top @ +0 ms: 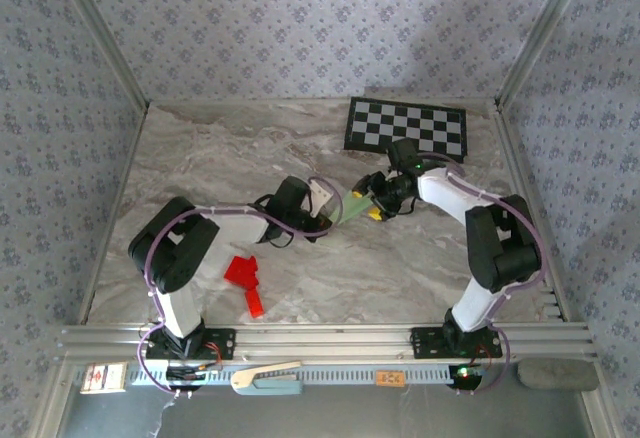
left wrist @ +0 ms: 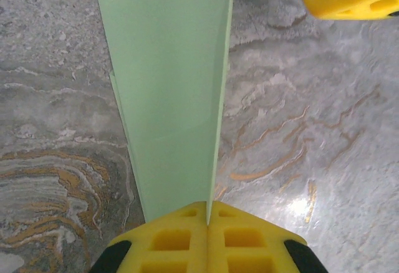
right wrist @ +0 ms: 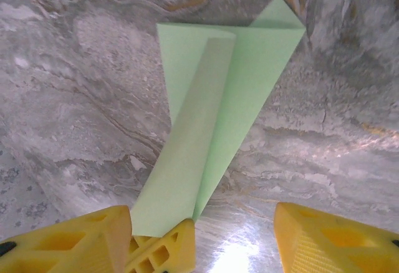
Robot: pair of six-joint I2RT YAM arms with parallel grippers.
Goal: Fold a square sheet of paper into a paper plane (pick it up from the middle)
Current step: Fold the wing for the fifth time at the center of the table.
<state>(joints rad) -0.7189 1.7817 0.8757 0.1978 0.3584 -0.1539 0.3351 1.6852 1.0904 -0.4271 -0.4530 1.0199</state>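
Observation:
The square sheet of paper is now folded into a narrow, pale green paper plane (top: 353, 200) with a centre crease, held above the middle of the marble table. My left gripper (top: 328, 201) is shut on its narrow end, the yellow fingers (left wrist: 174, 242) pressed together on the crease of the plane (left wrist: 168, 86). My right gripper (top: 375, 205) stands open right beside it. In the right wrist view the plane (right wrist: 212, 111) spreads away from the right gripper (right wrist: 199, 214), and its fingers (right wrist: 330, 235) stand wide apart on either side of the left gripper's tips (right wrist: 165, 248).
A black-and-white checkerboard (top: 407, 125) lies at the back right of the table. A small bright red paper shape (top: 244, 276) lies at the front left, near the left arm's base. Patterned walls enclose the table on three sides.

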